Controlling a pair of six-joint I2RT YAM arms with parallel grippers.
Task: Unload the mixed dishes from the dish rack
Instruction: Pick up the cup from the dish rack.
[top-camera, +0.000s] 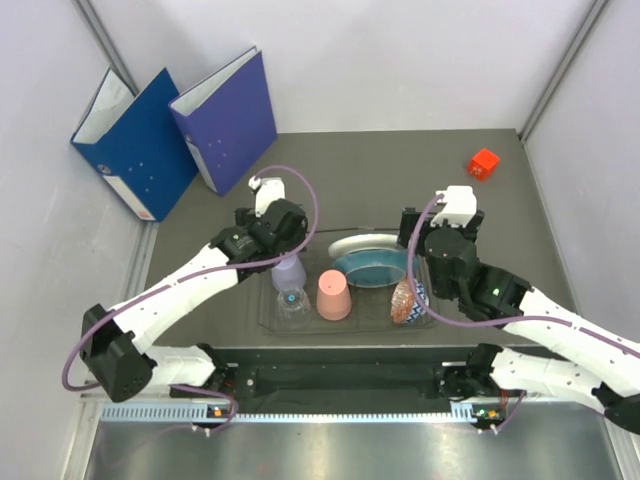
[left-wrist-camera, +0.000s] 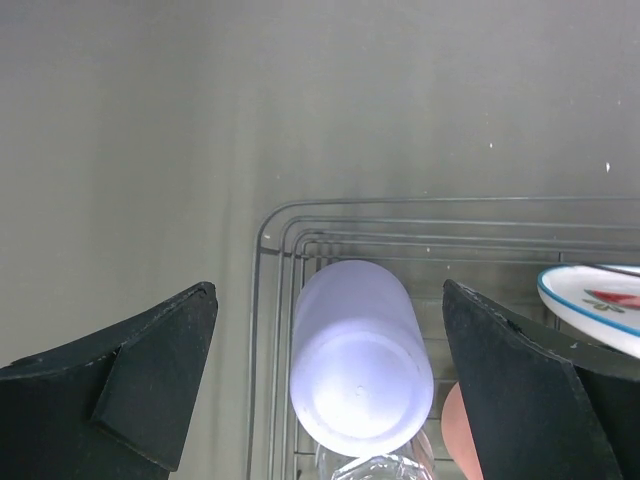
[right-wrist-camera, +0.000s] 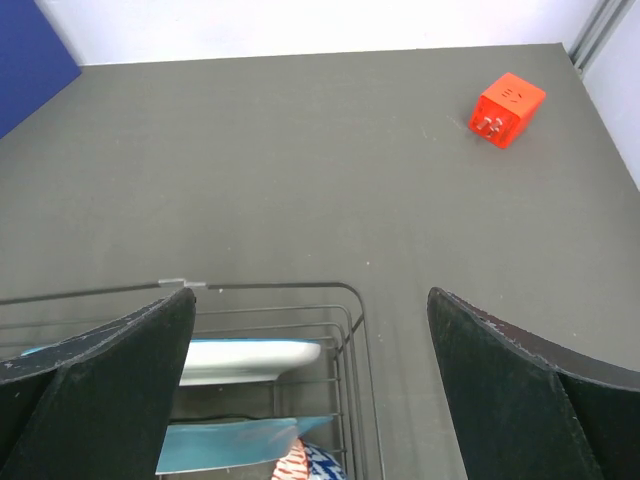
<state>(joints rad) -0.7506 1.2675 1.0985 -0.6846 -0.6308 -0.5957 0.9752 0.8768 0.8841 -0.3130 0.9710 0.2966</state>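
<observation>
Grey tabletop (left-wrist-camera: 150, 120); lavender cup (left-wrist-camera: 360, 360) centred beneath spread left tool (left-wrist-camera: 328, 292).

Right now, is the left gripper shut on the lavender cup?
No, the left gripper is open, its fingers standing clear on either side of the lavender cup in the dish rack.

There is one dish rack (top-camera: 345, 328). It holds two cups, a lavender cup (top-camera: 289, 272) and a salmon-pink cup (top-camera: 333, 296), one clear glass (top-camera: 293, 306), two plates, a teal plate (top-camera: 370, 268) and a white plate (top-camera: 352, 245), and one bowl (top-camera: 407, 301). Two binders (top-camera: 135, 145) and one red block (top-camera: 484, 164) are also there.
</observation>
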